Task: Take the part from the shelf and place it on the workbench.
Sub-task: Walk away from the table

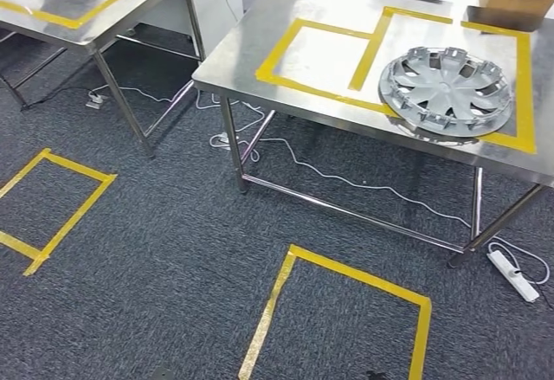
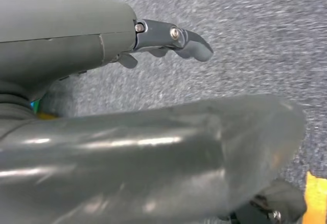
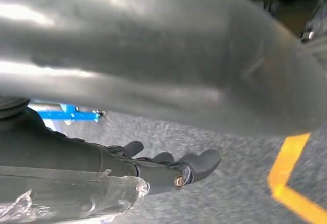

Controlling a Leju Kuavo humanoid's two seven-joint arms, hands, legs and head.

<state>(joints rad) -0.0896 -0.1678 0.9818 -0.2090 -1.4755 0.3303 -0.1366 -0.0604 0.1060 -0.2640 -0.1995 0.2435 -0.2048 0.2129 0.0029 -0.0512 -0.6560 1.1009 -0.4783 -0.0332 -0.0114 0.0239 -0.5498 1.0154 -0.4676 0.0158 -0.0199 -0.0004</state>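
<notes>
While the hubcap (image 1: 446, 90) already lies on the surface (image 1: 248, 60), placing looks finished.

It sits at about two o'clock in the head view, inside a yellow tape outline (flat, ribs up). Both the left hand (image 2: 115, 132) and the right hand (image 3: 154, 71) hang over carpet, well apart from it, fingers loosely extended, holding nothing. Next, I judge, comes returning to the shelf.

Looks like a lab/workshop test bay from where I stand: stainless steel workbench (image 1: 339, 42) and a second steel table (image 1: 92, 8), yellow tape squares (image 1: 346, 302) marking zones on grey carpet (image 1: 170, 250), loose cables (image 1: 339, 177), power strip (image 1: 516, 276) on the floor.
</notes>
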